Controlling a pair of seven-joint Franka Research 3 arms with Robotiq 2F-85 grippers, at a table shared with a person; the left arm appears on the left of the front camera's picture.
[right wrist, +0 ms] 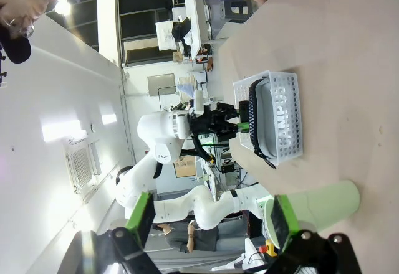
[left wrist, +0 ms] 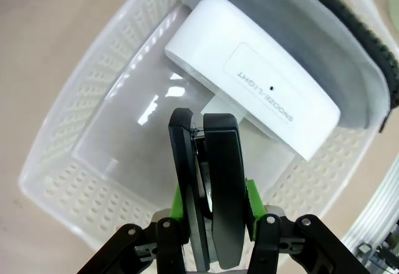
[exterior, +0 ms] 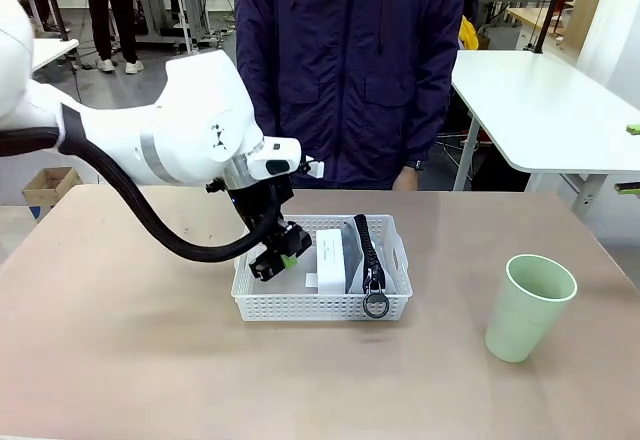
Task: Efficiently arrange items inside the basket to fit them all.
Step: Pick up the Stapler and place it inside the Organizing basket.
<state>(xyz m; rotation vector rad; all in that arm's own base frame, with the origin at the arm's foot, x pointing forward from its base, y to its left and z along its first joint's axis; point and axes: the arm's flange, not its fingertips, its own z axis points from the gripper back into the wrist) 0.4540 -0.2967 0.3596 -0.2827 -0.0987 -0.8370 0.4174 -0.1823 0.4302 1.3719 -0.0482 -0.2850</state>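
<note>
At the left end of the basket (exterior: 322,305), the left gripper (exterior: 281,257) hangs inside the rim, its green pads pinching the black stapler (exterior: 268,264) by its flat sides. The left wrist view gives what the lattice wall hides from the front. The stapler stands on edge, its long axis running crosswise to the fingers above a bare strip of basket floor. That strip lies between the basket's left end wall and the small white box (left wrist: 262,93). Whether the stapler's tip touches the floor I cannot tell. The strip looks long enough if the stapler goes down parallel to the box.

Toward the basket's right end, the grey pouch (exterior: 360,250) stands against the box, with its ring pull at the near wall.

Right of the basket and apart from it, the pale green cup (exterior: 528,305) stands upright on the table (exterior: 120,360). The right wrist view shows the right gripper (right wrist: 211,219) spread wide, with the cup just beyond one pad, so the right arm is the nearer one for it.
</note>
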